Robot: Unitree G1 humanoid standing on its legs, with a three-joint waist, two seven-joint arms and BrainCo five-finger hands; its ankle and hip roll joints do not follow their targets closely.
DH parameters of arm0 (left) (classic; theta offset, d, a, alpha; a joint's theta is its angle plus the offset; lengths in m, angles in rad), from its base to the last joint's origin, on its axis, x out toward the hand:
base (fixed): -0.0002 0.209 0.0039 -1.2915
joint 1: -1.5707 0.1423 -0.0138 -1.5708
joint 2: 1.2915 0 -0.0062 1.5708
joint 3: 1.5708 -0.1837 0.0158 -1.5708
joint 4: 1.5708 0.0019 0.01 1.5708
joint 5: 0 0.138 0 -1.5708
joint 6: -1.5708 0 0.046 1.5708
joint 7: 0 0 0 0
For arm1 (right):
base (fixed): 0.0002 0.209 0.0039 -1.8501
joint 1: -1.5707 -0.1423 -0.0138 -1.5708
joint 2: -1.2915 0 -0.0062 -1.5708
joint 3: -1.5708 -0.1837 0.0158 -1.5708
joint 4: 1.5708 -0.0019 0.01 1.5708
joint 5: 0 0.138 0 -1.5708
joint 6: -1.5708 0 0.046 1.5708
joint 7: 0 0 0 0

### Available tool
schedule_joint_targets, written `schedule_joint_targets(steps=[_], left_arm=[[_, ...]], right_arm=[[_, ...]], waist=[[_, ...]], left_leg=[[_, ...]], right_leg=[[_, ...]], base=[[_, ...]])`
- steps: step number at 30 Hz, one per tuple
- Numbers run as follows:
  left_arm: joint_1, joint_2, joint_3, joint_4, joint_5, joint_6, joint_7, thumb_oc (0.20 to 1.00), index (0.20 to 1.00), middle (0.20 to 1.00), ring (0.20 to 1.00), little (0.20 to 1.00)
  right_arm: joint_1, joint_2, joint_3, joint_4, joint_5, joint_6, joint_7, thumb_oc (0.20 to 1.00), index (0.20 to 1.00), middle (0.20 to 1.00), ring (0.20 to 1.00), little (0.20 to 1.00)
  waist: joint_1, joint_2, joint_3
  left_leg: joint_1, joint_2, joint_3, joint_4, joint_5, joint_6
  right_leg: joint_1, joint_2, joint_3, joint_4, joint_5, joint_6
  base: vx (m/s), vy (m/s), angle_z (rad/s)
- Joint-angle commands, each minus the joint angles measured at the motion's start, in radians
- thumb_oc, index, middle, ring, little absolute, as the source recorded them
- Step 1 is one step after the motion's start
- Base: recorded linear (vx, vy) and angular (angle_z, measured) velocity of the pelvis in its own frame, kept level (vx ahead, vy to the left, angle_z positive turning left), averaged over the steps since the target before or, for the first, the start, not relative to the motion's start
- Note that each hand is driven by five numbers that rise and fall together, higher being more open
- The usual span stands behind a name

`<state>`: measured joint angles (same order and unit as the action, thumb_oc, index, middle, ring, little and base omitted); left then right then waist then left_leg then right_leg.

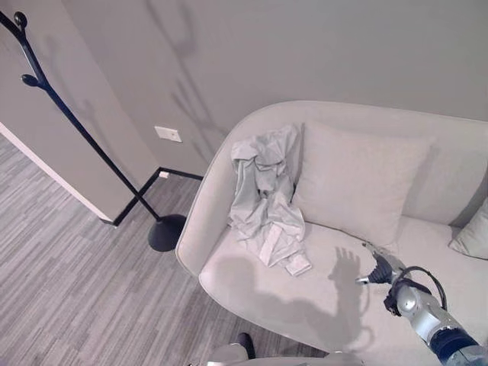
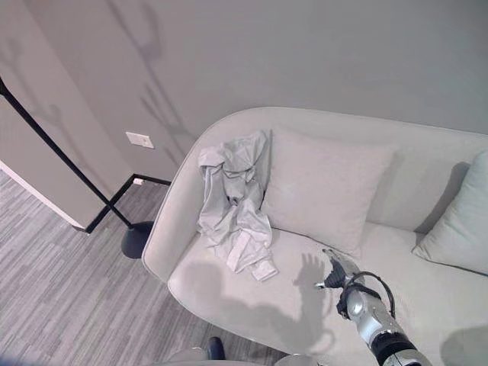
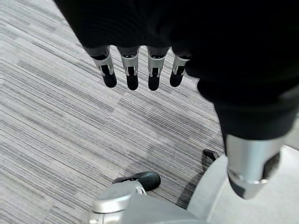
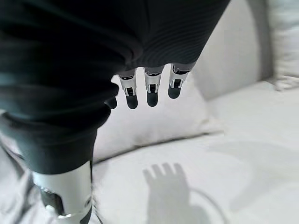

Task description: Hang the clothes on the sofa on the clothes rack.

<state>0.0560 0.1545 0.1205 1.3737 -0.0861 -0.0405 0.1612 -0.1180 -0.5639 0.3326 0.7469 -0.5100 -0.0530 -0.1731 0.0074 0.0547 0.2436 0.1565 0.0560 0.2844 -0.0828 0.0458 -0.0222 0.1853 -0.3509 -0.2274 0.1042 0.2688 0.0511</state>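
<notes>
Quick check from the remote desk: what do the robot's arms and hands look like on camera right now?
The right hand and left hand each have silver fingers with dark tips beneath a dark ribbed cover. The right arm is silver-grey, with a black cable looped at the wrist and a blue band lower down.

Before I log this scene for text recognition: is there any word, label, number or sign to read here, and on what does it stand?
None can be read.
The garment on the sofa shows no legible label or print.
The white wall plate is blank from here.
The clothes rack and cushion carry no marking.
The right hand over the seat and the left hand over the floor show no readable text.
</notes>
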Motion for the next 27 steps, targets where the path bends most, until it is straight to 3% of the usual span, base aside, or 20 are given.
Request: schedule_joint_targets(steps=[1, 2, 4, 7, 8, 10, 11, 12, 13, 14, 16, 17, 18, 22, 23, 25, 26, 27], left_arm=[[-0.031, -0.029, -0.018, -0.001, 0.042, -0.005, 0.028, 1.0, 1.0, 1.0, 1.0, 1.0], [-0.049, -0.017, -0.024, -0.002, 0.057, -0.01, 0.03, 1.0, 1.0, 1.0, 1.0, 1.0], [-0.06, -0.012, -0.027, -0.004, 0.049, -0.011, 0.035, 1.0, 1.0, 1.0, 1.0, 1.0], [-0.078, -0.003, -0.047, -0.013, 0.027, -0.01, 0.029, 1.0, 1.0, 1.0, 1.0, 1.0], [-0.096, 0.003, -0.062, -0.024, 0.028, -0.007, 0.024, 1.0, 1.0, 1.0, 1.0, 1.0], [-0.107, 0.001, -0.058, -0.029, 0.037, -0.004, 0.018, 1.0, 1.0, 1.0, 1.0, 1.0], [-0.107, -0.019, -0.036, -0.04, 0.021, 0.001, 0.009, 1.0, 1.0, 1.0, 1.0, 1.0], [-0.103, -0.04, -0.048, -0.058, 0.016, -0.003, 0.005, 1.0, 1.0, 1.0, 1.0, 1.0], [-0.102, -0.04, -0.05, -0.059, 0.016, -0.002, 0.005, 1.0, 1.0, 1.0, 1.0, 1.0], [-0.107, -0.048, -0.062, -0.084, 0.018, 0.0, 0.001, 1.0, 1.0, 1.0, 1.0, 1.0], [-0.108, -0.038, -0.062, -0.069, 0.012, 0.001, 0.015, 1.0, 1.0, 1.0, 1.0, 1.0], [-0.104, -0.035, -0.056, -0.058, 0.004, 0.004, 0.016, 1.0, 1.0, 1.0, 1.0, 1.0], [-0.08, -0.035, -0.025, -0.03, 0.001, 0.017, 0.005, 1.0, 1.0, 1.0, 1.0, 1.0], [-0.039, -0.045, 0.011, 0.018, 0.019, 0.029, 0.008, 1.0, 1.0, 1.0, 1.0, 1.0], [-0.034, -0.048, 0.015, 0.021, 0.02, 0.029, 0.009, 1.0, 1.0, 1.0, 1.0, 1.0], [-0.022, -0.059, 0.009, 0.03, 0.056, 0.031, -0.001, 1.0, 1.0, 1.0, 1.0, 1.0], [-0.02, -0.06, 0.008, 0.03, 0.057, 0.032, -0.001, 1.0, 1.0, 1.0, 1.0, 1.0], [-0.014, -0.055, 0.001, 0.024, 0.08, 0.029, -0.003, 1.0, 1.0, 1.0, 1.0, 1.0]], right_arm=[[-0.126, -0.062, 0.023, -0.034, 0.009, 0.008, -0.051, 1.0, 1.0, 1.0, 1.0, 1.0], [-0.135, -0.067, 0.02, -0.034, 0.031, 0.007, -0.055, 1.0, 1.0, 1.0, 1.0, 1.0], [-0.126, -0.077, 0.016, -0.027, 0.048, 0.011, -0.059, 1.0, 1.0, 1.0, 1.0, 1.0], [-0.114, -0.08, -0.005, -0.025, 0.095, 0.022, -0.061, 1.0, 1.0, 1.0, 1.0, 1.0], [-0.093, -0.072, -0.021, -0.029, 0.124, 0.025, -0.057, 1.0, 1.0, 1.0, 1.0, 1.0], [-0.083, -0.056, -0.022, -0.011, 0.141, 0.022, -0.051, 1.0, 1.0, 1.0, 1.0, 1.0], [-0.081, -0.063, -0.026, 0.018, 0.145, 0.024, -0.054, 1.0, 1.0, 1.0, 1.0, 1.0], [-0.079, -0.073, -0.042, 0.035, 0.139, 0.028, -0.069, 1.0, 1.0, 1.0, 1.0, 1.0], [-0.079, -0.073, -0.043, 0.037, 0.139, 0.026, -0.07, 1.0, 1.0, 1.0, 1.0, 1.0], [-0.091, -0.069, -0.065, 0.072, 0.136, 0.039, -0.099, 1.0, 1.0, 1.0, 1.0, 1.0], [-0.106, -0.042, -0.085, 0.117, 0.141, 0.045, -0.131, 1.0, 1.0, 1.0, 1.0, 1.0], [-0.108, -0.033, -0.102, 0.131, 0.153, 0.049, -0.145, 1.0, 1.0, 1.0, 1.0, 1.0], [-0.098, -0.026, -0.143, 0.159, 0.166, 0.062, -0.158, 1.0, 1.0, 1.0, 1.0, 1.0], [-0.106, -0.03, -0.15, 0.197, 0.191, 0.075, -0.156, 1.0, 1.0, 1.0, 1.0, 1.0], [-0.109, -0.031, -0.152, 0.206, 0.208, 0.078, -0.16, 1.0, 1.0, 1.0, 1.0, 1.0], [-0.104, -0.024, -0.191, 0.231, 0.272, 0.082, -0.155, 1.0, 1.0, 1.0, 1.0, 1.0], [-0.102, -0.025, -0.19, 0.231, 0.272, 0.082, -0.155, 1.0, 1.0, 1.0, 1.0, 1.0], [-0.115, -0.003, -0.203, 0.273, 0.299, 0.086, -0.163, 1.0, 1.0, 1.0, 1.0, 1.0]], waist=[[-0.001, 0.069, 0.034], [-0.026, 0.083, 0.085], [-0.052, 0.082, 0.094], [-0.095, 0.072, 0.112], [-0.09, 0.037, 0.086], [-0.081, 0.019, 0.066], [-0.08, 0.031, 0.045], [-0.08, 0.023, 0.035], [-0.083, 0.025, 0.035], [-0.075, 0.014, 0.049], [-0.069, -0.002, 0.075], [-0.072, -0.003, 0.075], [-0.065, 0.005, 0.043], [-0.034, 0.046, -0.016], [-0.027, 0.047, -0.021], [-0.028, 0.092, -0.05], [-0.027, 0.092, -0.051], [-0.021, 0.103, -0.082]], left_leg=[[0.017, 0.026, -0.046, 0.034, -0.015, -0.052], [0.05, 0.022, -0.062, 0.012, -0.019, -0.037], [0.044, 0.009, -0.103, 0.003, -0.025, -0.031], [0.055, -0.018, -0.156, -0.002, -0.04, -0.015], [0.037, -0.057, -0.174, 0.0, -0.031, -0.01], [0.015, -0.065, -0.185, 0.031, -0.038, -0.001], [-0.043, -0.028, -0.2, 0.161, -0.036, -0.012], [-0.113, 0.008, -0.157, 0.315, -0.03, -0.032], [-0.127, 0.012, -0.163, 0.338, -0.04, -0.033], [-0.188, 0.051, -0.147, 0.493, -0.045, -0.054], [-0.271, 0.097, -0.151, 0.656, -0.062, -0.078], [-0.295, 0.148, -0.138, 0.656, -0.062, -0.076], [-0.276, 0.233, -0.122, 0.487, -0.048, -0.077], [-0.277, 0.22, -0.158, 0.116, -0.007, -0.085], [-0.293, 0.215, -0.16, 0.068, -0.005, -0.09], [-0.274, 0.215, -0.144, 0.015, 0.036, -0.099], [-0.268, 0.216, -0.143, 0.013, 0.028, -0.103], [-0.257, 0.202, -0.15, 0.025, 0.059, -0.122]], right_leg=[[-0.023, -0.048, 0.044, 0.254, -0.223, -0.027], [-0.126, 0.07, 0.11, 0.365, -0.241, -0.008], [-0.185, 0.188, 0.159, 0.326, -0.247, 0.016], [-0.294, 0.323, 0.203, 0.246, -0.243, 0.029], [-0.24, 0.344, 0.191, 0.081, -0.227, 0.009], [-0.217, 0.343, 0.2, 0.05, -0.209, 0.0], [-0.191, 0.332, 0.181, -0.002, -0.21, 0.005], [-0.146, 0.293, 0.14, -0.053, -0.207, -0.012], [-0.145, 0.296, 0.135, -0.057, -0.205, -0.013], [-0.111, 0.255, 0.119, -0.066, -0.192, -0.023], [-0.069, 0.229, 0.113, -0.074, -0.19, -0.034], [-0.055, 0.22, 0.102, -0.079, -0.196, -0.034], [-0.019, 0.204, 0.085, -0.103, -0.212, -0.023], [0.044, 0.21, 0.105, -0.148, -0.239, -0.007], [0.06, 0.201, 0.106, -0.155, -0.24, -0.007], [0.081, 0.186, 0.114, -0.158, -0.237, -0.007], [0.088, 0.187, 0.113, -0.161, -0.242, -0.008], [0.087, 0.151, 0.127, -0.171, -0.221, -0.01]], base=[[0.06, 0.223, 0.03], [0.05, 0.134, -0.11], [0.04, 0.039, 0.07], [0.06, -0.009, 0.87], [0.07, -0.069, 1.34], [0.06, -0.151, 1.3], [0.09, -0.239, 0.51], [0.06, -0.191, 0.46], [0.05, -0.175, 0.79], [0.04, -0.123, 1.31], [0.05, -0.119, 0.72], [0.26, 0.045, 0.22], [0.35, 0.14, 0.39], [0.37, 0.198, 0.32], [0.4, 0.266, 0.25], [0.38, 0.315, 0.02], [0.34, 0.289, -0.21], [0.41, 0.299, -0.45]])
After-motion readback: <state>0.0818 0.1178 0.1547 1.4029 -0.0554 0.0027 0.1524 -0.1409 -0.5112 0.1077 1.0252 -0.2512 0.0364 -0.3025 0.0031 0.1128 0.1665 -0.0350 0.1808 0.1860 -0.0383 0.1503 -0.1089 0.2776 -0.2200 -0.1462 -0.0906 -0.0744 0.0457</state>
